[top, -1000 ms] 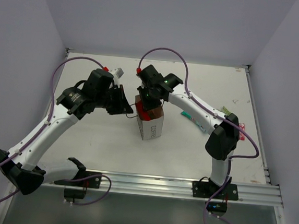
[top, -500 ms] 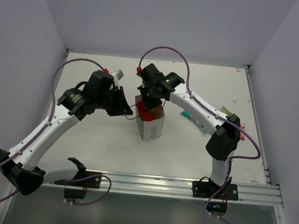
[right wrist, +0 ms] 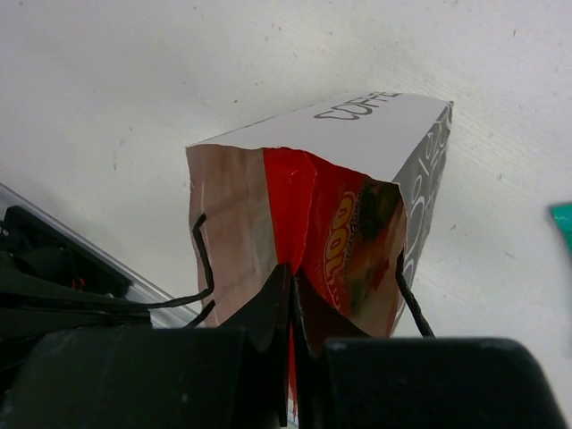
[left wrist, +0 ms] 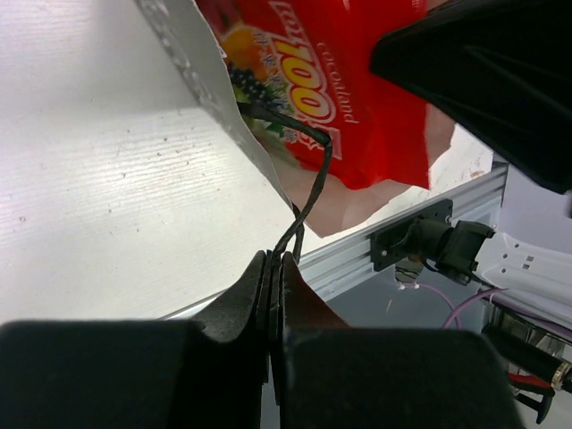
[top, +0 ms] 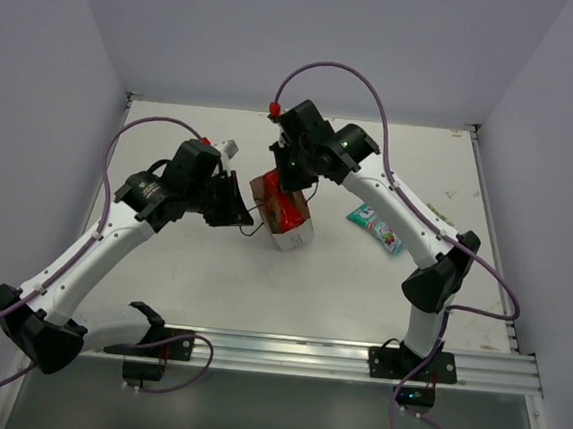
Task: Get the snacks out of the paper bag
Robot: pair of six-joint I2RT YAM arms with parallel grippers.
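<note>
- Pale walls close in a white surface (top: pixel 160 284), seen from above. The bag (top: pixel 297 234) sits tilted near its middle, between the two arms.
- The left hand (top: pixel 245 211) is just left of the bag with its fingers drawn together. What it pinches is too thin to make out from up here.
- The right hand (top: pixel 288 180) reaches down onto the bag's mouth and is closed on the red packet (top: pixel 279 206), which fills the opening.
- A teal packet (top: pixel 376 228) lies flat on the surface to the right of the bag, apart from it and below the right arm.
- From the left wrist, the left hand (left wrist: pixel 275 261) is clamped on a black handle (left wrist: pixel 315 174). The cord runs in a bent loop up to the bag's rim.
- The red packet (left wrist: pixel 357 107) shows inside the bag's open mouth. The right hand's dark bulk (left wrist: pixel 487 71) is over it, and a metal rail (left wrist: pixel 357 255) runs behind.
- From the right wrist, the right hand (right wrist: pixel 291 279) has its jaws pressed together on the red packet's (right wrist: pixel 335 237) edge.
- The bag's (right wrist: pixel 375 134) lettered side faces up, and a handle hangs at each side of the mouth.
- The teal packet (right wrist: pixel 564 225) peeks in at the right edge.
</note>
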